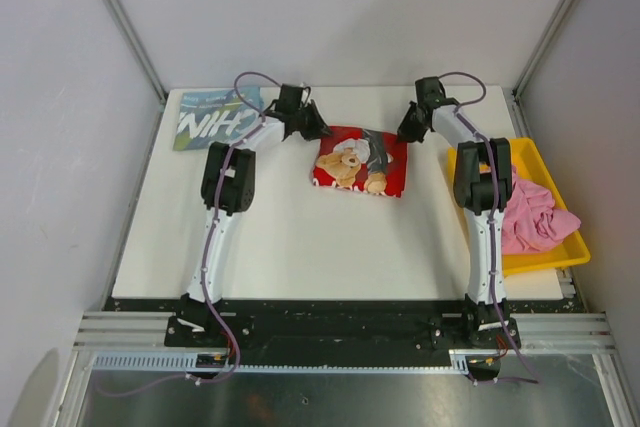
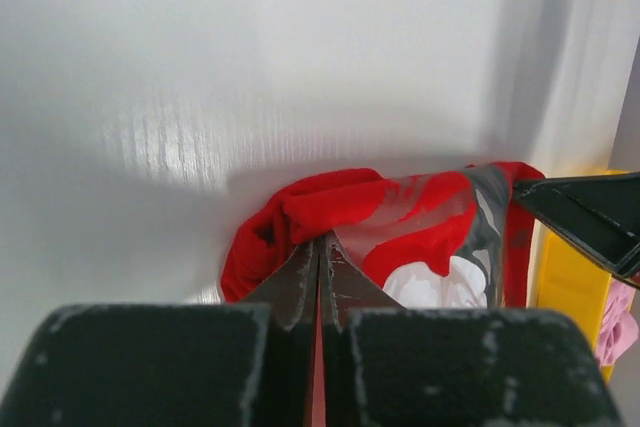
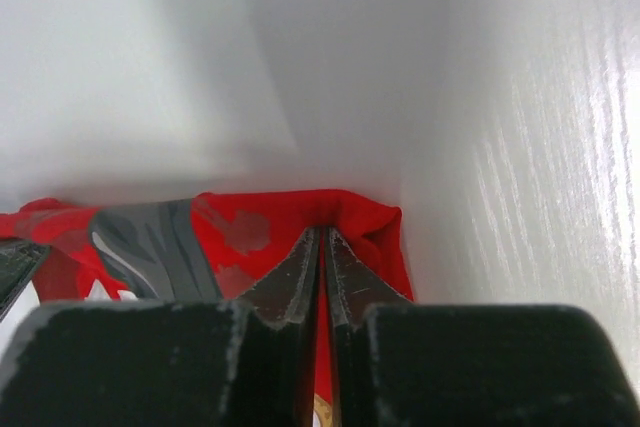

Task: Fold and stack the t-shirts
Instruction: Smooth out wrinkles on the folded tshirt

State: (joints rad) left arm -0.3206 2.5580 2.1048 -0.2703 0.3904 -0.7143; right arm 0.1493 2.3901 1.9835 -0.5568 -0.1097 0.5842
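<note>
The red t-shirt (image 1: 362,161) with a cartoon bear print lies folded at the back middle of the table. My left gripper (image 1: 318,131) is shut on its far left corner (image 2: 300,209). My right gripper (image 1: 405,133) is shut on its far right corner (image 3: 350,215). The blue t-shirt (image 1: 214,117) with white letters lies flat at the back left. The pink t-shirt (image 1: 532,215) is crumpled in the yellow tray (image 1: 572,253) on the right.
White walls close in the table at the back and sides. The yellow tray shows at the right edge of the left wrist view (image 2: 565,297). Bare white tabletop (image 1: 320,247) lies in front of the red shirt.
</note>
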